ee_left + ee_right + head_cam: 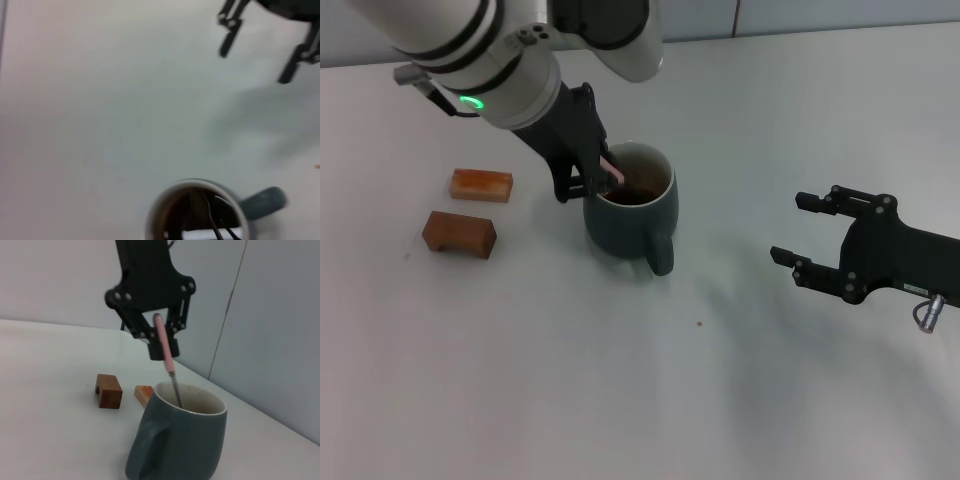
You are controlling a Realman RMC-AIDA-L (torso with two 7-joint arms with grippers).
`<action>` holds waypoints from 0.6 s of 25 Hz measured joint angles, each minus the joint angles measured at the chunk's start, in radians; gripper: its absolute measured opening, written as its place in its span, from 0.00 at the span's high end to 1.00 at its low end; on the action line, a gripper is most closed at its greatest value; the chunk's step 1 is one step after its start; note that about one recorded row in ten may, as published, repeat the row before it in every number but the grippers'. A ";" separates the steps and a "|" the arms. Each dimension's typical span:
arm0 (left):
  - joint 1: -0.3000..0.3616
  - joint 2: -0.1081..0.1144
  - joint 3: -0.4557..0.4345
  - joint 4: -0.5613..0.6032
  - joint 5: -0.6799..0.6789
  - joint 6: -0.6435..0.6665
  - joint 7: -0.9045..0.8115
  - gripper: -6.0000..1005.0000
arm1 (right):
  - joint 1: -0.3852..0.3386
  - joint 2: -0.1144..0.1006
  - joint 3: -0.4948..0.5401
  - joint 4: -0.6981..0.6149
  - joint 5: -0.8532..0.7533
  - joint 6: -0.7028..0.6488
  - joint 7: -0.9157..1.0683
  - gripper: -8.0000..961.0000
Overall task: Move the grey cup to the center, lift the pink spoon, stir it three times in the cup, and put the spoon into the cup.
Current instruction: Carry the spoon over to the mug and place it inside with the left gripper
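The grey cup (625, 225) stands upright near the middle of the table, its handle towards me, with dark liquid inside. My left gripper (592, 172) hangs over the cup's left rim, shut on the pink spoon (613, 169). The spoon slants down, with its metal end inside the cup. The right wrist view shows the pink handle (163, 344) held between the left gripper's fingers (172, 347) above the cup (175, 445). The left wrist view looks down into the cup (157, 212) with the spoon's stem (215, 225) in it. My right gripper (793, 228) is open and empty, to the cup's right.
Two brown wooden blocks (481, 184) (459, 233) lie on the table to the left of the cup. They also show in the right wrist view (108, 390) (144, 394). A small dark speck (699, 323) lies in front of the cup.
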 joint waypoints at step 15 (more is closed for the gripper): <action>0.025 0.004 -0.043 0.001 0.024 0.019 -0.007 0.85 | -0.003 0.002 0.000 0.001 0.001 -0.003 0.004 0.30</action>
